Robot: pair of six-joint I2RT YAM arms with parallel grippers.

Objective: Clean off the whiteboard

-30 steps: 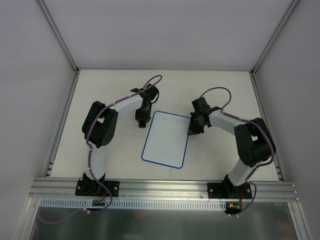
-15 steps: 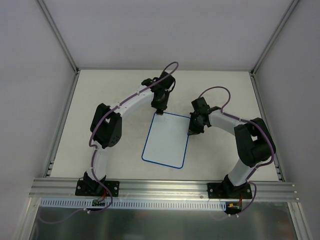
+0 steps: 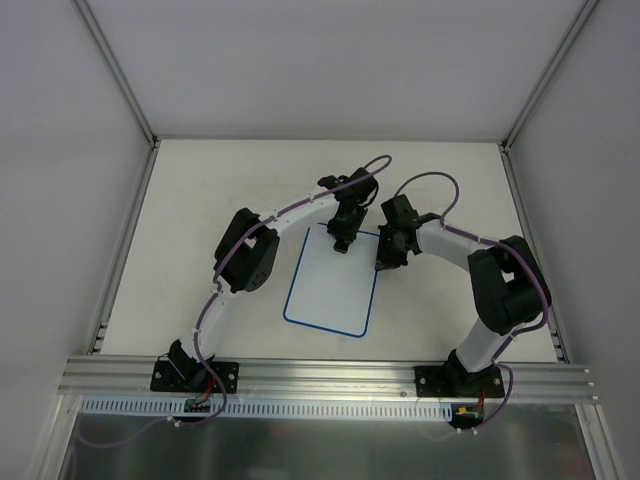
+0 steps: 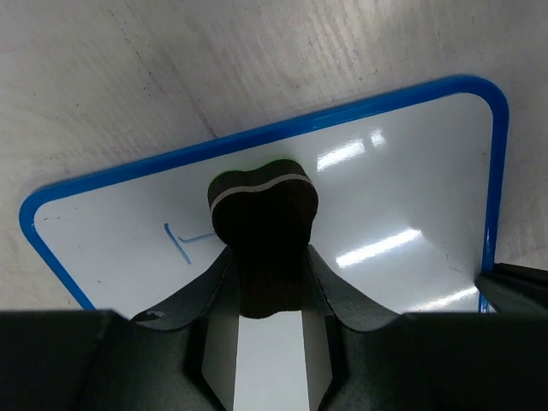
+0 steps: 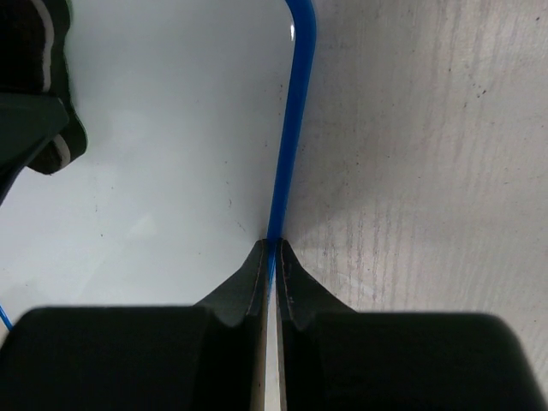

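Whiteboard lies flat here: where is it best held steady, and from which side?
Probably the blue rim of the whiteboard along its right long edge, approached from outside that edge. It lies flat, so only the edge offers purchase, and the left gripper holds the eraser over the far end. The right gripper sits shut at that rim.

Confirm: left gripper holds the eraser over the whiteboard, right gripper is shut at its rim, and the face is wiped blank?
Not blank. The left wrist view shows a blue mark on the whiteboard beside the eraser. The left gripper and right gripper are as stated.
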